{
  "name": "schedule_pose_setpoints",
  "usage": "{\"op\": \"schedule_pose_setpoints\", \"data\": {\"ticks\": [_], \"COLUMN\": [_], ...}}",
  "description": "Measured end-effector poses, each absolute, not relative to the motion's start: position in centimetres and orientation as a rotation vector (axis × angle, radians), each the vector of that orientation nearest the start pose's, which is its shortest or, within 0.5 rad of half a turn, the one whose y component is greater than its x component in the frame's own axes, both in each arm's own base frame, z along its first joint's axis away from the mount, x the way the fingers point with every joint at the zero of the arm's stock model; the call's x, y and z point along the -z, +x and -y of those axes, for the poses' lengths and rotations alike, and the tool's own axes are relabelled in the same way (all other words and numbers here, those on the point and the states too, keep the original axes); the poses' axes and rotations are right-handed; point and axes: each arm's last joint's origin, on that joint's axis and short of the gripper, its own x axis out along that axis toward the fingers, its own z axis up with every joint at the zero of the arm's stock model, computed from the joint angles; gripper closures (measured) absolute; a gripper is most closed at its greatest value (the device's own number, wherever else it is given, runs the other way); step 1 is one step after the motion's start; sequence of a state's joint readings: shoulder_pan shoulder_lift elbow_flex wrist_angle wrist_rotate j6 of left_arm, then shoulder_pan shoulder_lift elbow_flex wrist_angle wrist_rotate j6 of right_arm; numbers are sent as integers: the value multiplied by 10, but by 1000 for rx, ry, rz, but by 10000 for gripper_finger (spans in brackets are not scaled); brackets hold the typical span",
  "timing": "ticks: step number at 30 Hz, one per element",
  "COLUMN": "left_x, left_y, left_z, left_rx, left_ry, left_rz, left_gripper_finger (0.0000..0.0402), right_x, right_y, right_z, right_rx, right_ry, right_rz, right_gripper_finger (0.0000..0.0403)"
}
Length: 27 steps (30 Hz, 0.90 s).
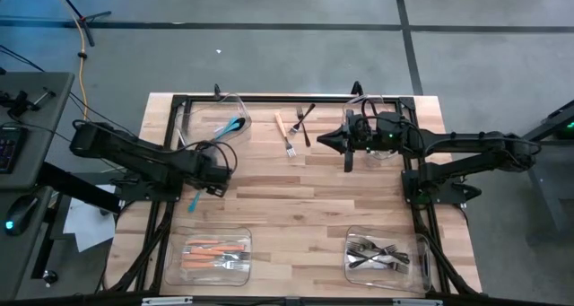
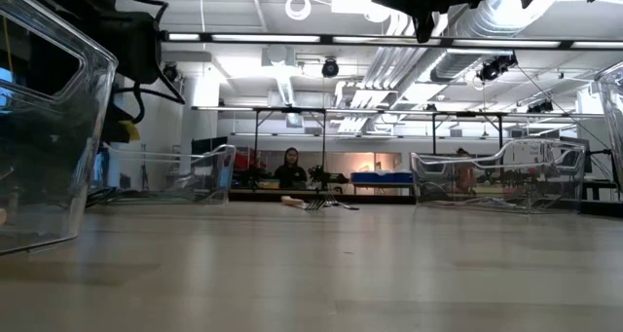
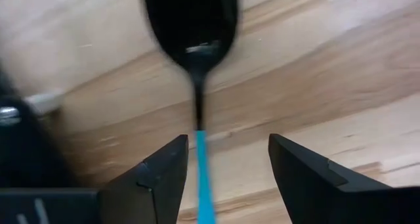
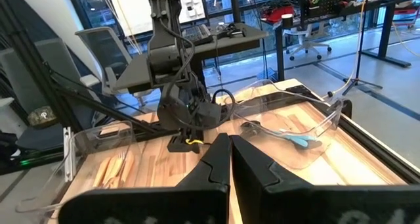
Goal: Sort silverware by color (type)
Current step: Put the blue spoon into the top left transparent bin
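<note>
My left claw (image 3: pixel 226 168) open, teal-handled spoon (image 3: pixel 199 73) between fingers near one; I'd centre before closing. Right claw (image 1: pixel 328 141) closed, empty.

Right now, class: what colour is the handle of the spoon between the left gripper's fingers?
Teal-blue; the spoon has a black bowl. Left wrist view shows it best.

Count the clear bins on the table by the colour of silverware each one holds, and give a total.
Holding teal-handled silverware, top-left bin: 1
Holding orange-handled silverware, bottom-left bin: 1
Holding black silverware, bottom-right bin: 1
Contents cannot be made out, top-right bin: 1
Total: 4
</note>
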<state>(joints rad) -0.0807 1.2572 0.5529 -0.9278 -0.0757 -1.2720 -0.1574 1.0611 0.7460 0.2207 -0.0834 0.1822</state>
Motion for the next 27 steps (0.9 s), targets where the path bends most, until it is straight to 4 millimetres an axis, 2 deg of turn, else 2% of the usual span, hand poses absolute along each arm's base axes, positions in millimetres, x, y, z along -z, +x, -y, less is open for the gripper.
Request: {"op": "schedule_pose_setpoints", "data": {"ticks": [10, 16, 20, 23, 27], "left_x": [-144, -146, -145, -142, -137], "left_y": [163, 163, 155, 151, 151], "left_z": [11, 13, 11, 10, 9], "left_rx": [-972, -884, -970, -1058, -1070], "left_ry": [-881, -843, -815, -809, -818], "left_rz": [-1340, -1397, -1432, -1392, -1354], "left_gripper_finger": [243, 259, 259, 260, 264], "right_x": [-306, -306, -306, -306, -306], "right_y": [236, 236, 236, 236, 236], "right_z": [34, 34, 34, 34, 34], "right_rx": [65, 56, 56, 56, 56], "right_ry": [195, 195, 195, 195, 195], "right_rz": [-89, -89, -90, -90, -90], "right_gripper_finger": [403, 403, 403, 403, 403]}}
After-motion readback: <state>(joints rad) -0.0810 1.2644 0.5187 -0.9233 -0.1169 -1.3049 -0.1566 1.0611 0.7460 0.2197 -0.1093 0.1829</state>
